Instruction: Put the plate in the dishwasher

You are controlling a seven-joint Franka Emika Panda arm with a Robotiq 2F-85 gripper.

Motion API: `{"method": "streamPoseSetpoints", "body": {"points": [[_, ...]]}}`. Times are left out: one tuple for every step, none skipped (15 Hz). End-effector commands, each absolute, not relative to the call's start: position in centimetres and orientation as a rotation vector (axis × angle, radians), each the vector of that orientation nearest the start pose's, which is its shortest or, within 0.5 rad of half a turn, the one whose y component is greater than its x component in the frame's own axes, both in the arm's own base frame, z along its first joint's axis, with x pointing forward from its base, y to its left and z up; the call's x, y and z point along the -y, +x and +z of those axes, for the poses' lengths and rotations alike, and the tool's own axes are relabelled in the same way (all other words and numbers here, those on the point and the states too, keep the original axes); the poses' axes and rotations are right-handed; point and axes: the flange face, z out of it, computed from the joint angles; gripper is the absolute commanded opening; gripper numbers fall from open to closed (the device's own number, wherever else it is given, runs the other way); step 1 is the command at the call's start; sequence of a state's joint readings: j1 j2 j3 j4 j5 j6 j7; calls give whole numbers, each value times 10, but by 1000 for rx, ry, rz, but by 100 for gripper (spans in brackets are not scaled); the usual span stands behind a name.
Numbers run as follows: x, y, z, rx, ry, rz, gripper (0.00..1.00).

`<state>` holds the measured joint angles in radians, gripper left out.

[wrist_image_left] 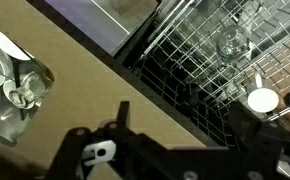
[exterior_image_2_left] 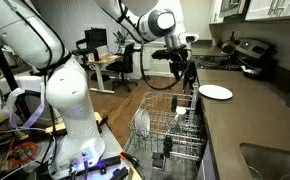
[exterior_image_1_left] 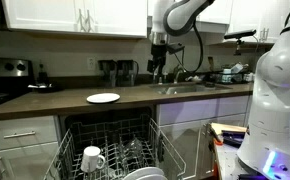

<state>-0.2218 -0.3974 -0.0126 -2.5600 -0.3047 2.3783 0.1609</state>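
Note:
The white plate (exterior_image_1_left: 103, 97) (exterior_image_2_left: 216, 92) lies flat on the brown counter in both exterior views. Below the counter the dishwasher (exterior_image_1_left: 110, 140) (exterior_image_2_left: 170, 130) stands open with its wire rack pulled out; a white mug (exterior_image_1_left: 92, 158) sits in the rack. My gripper (exterior_image_1_left: 157, 74) (exterior_image_2_left: 184, 74) hangs above the counter, off to one side of the plate and well clear of it, open and empty. In the wrist view the gripper (wrist_image_left: 185, 125) spreads its dark fingers over the counter edge and the rack (wrist_image_left: 200, 50). The plate is out of the wrist view.
A sink (exterior_image_1_left: 190, 88) (wrist_image_left: 10, 85) is set into the counter beyond the gripper. A large white robot (exterior_image_1_left: 277, 90) (exterior_image_2_left: 60, 90) stands beside the dishwasher. A stove (exterior_image_1_left: 5, 85) and cabinets (exterior_image_1_left: 75, 15) line the back wall. A glass (wrist_image_left: 230, 45) stands in the rack.

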Motion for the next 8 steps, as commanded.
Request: {"method": "streamPoseSetpoints", "body": {"points": [[103, 415, 426, -329, -3343, -347, 100], [103, 415, 426, -330, -3343, -347, 100], [103, 415, 426, -330, -3343, -347, 100], [103, 415, 426, -330, -3343, -347, 100], [103, 415, 426, -330, -3343, -347, 100], [103, 415, 426, -330, -3343, -347, 100], [103, 415, 426, -330, -3343, -347, 100], [103, 415, 426, -330, -3343, -347, 100]]}}
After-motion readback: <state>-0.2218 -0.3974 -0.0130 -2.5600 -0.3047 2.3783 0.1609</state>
